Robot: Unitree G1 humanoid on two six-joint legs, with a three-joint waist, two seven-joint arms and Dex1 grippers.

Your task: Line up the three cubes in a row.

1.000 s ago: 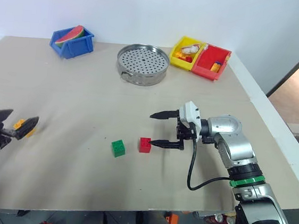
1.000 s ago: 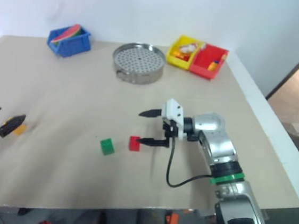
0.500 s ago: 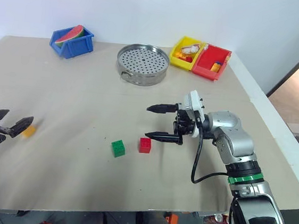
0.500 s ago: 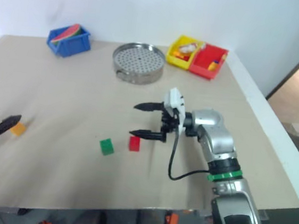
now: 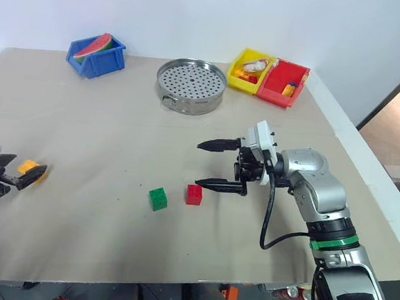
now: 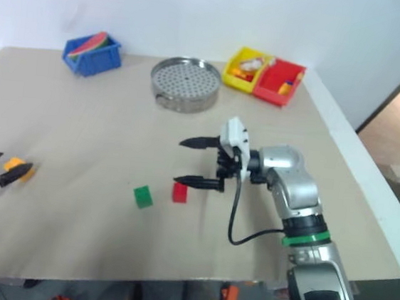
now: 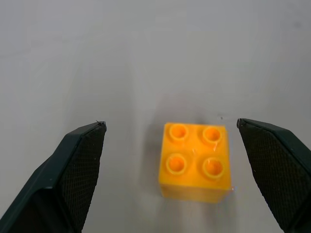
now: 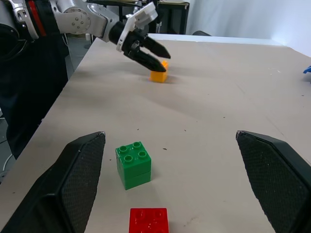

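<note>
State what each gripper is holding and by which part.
Nothing. The left gripper is open around the orange-yellow cube without touching it; the right gripper hangs open.

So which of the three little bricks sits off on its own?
The orange-yellow brick, far left between the left claw tips; green and red sit together.

Three cubes (image 5: 194,194), three bins (image 5: 96,56), one steamer tray (image 5: 190,85).

Head cameras look down across the table (image 5: 116,127); wrist cameras sit low, sharing the orange-yellow cube (image 7: 195,160).
</note>
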